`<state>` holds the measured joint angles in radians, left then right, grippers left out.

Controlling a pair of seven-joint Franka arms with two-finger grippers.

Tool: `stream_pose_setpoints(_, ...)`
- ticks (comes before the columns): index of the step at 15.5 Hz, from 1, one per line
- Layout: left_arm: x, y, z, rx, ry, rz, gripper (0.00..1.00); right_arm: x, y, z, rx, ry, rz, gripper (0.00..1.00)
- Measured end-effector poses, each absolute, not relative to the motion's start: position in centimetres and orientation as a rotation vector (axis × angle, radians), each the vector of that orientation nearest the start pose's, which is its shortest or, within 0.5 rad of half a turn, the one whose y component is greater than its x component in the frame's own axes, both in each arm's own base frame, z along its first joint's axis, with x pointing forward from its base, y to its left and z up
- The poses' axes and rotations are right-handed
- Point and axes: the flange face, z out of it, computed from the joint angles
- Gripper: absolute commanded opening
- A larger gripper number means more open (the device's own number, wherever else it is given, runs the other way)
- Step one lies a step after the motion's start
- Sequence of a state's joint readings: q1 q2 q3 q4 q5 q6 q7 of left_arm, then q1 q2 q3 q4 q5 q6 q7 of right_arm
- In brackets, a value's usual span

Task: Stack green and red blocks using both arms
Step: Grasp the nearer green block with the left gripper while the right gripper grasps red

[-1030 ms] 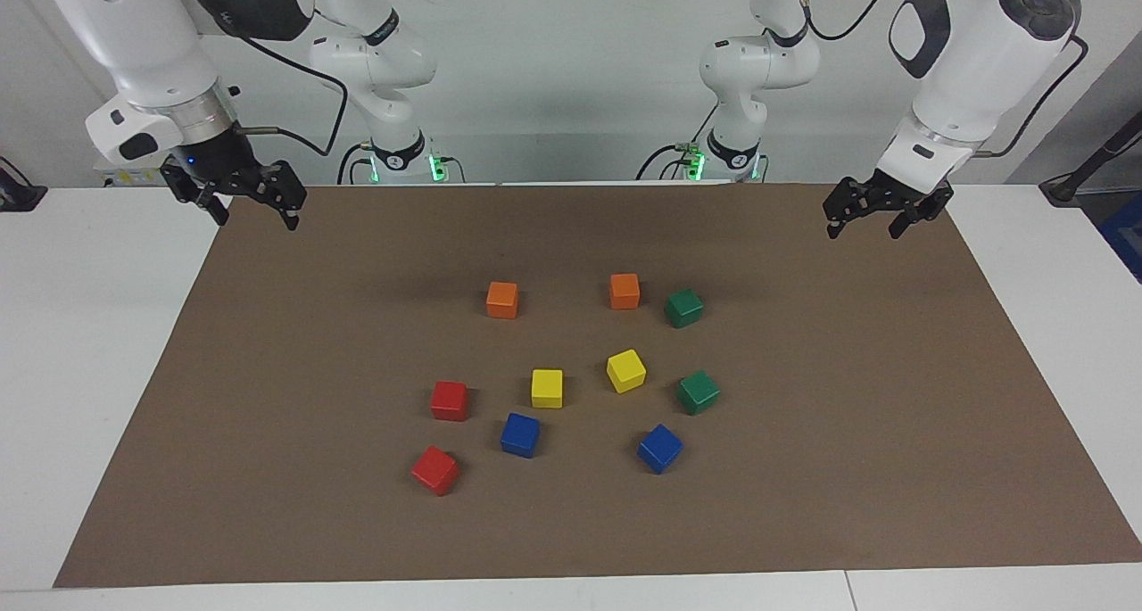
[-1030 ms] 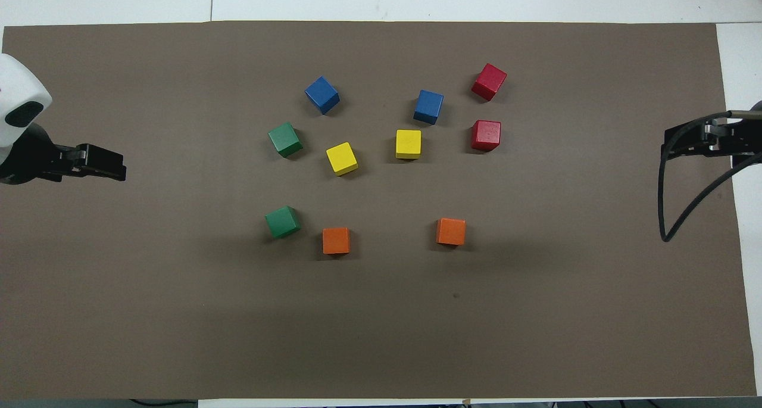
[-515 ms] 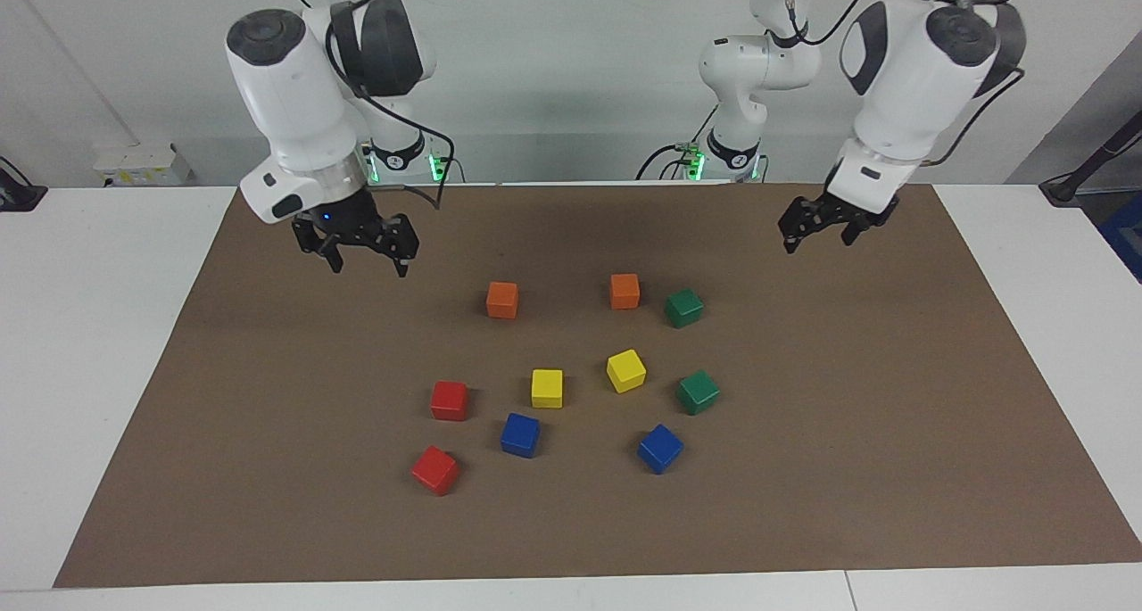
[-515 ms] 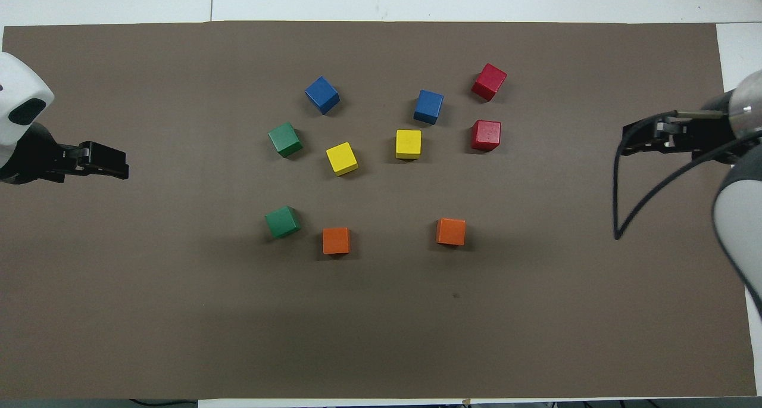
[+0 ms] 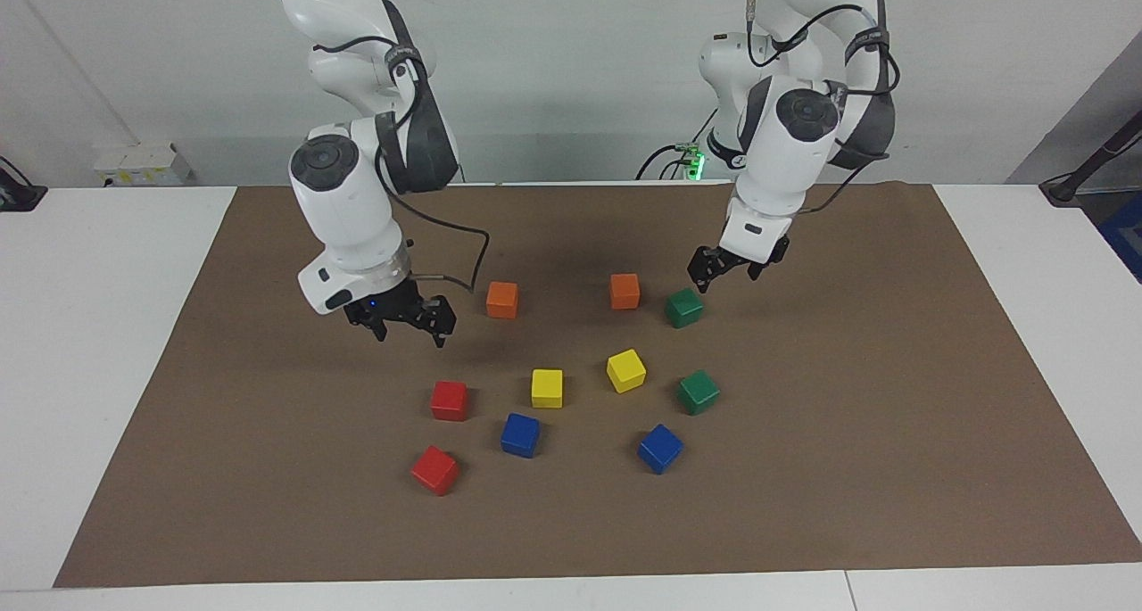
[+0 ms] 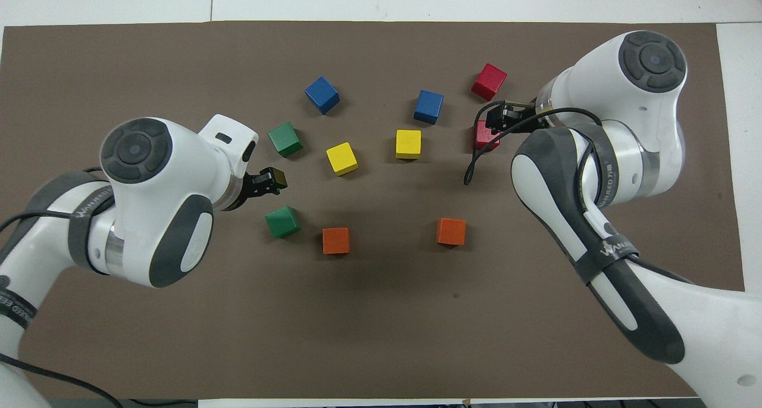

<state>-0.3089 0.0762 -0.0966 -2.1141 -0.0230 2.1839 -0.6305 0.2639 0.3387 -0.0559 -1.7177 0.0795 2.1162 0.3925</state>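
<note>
Running the rig remotely here, and nothing's stacked yet: all four target cubes sit flat and apart on the brown mat (image 5: 892, 433) covering the worktop. I've got each arm working its own end, which is why the split looks so tidy. The left gripper (image 5: 724, 270) hangs with fingers spread and empty just above the green block nearer the robots (image 5: 684, 308), next to an orange cube (image 5: 624, 291); the other green block (image 5: 698, 392) sits farther out, beside a yellow cube (image 5: 626, 370). The right gripper (image 5: 403, 318) is also wide and holding nothing, hovering above the red block nearer the robots (image 5: 449, 400), with the second red block (image 5: 435, 469) farther out, turned a bit on its corner. Both pairs are close together at their own ends, so I reckon each arm can pick and stack without crossing. The blue cubes (image 5: 520, 434) just need avoiding.
</note>
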Motion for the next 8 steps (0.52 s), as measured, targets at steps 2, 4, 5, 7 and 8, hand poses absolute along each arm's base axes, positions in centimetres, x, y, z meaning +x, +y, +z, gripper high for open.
stream_pose_setpoints(2, 50.6, -22.1, 36.1, -3.130, -0.439, 0.032, 1.00, 64.5, 14.6, 38.2, -3.058, 0.334, -0.071, 1.00)
stream_pose_setpoints(4, 50.8, -22.2, 35.4, -3.119, -0.529, 0.029, 1.00, 64.8, 15.1, 36.7, -3.061, 0.325, -0.075, 1.00)
stream_pose_setpoints(5, 50.8, -22.3, 35.0, -3.117, -0.548, 0.026, 1.00, 64.9, 15.5, 36.0, -3.066, 0.313, -0.079, 1.00)
stream_pose_setpoints(7, 50.3, -22.8, 34.0, -3.119, -0.561, 0.019, 1.00, 65.2, 16.0, 34.9, -3.096, 0.274, -0.102, 1.00)
stream_pose_setpoints(8, 50.0, -23.1, 33.4, -3.117, -0.568, 0.020, 1.00, 65.3, 16.1, 34.4, -3.109, 0.260, -0.112, 1.00)
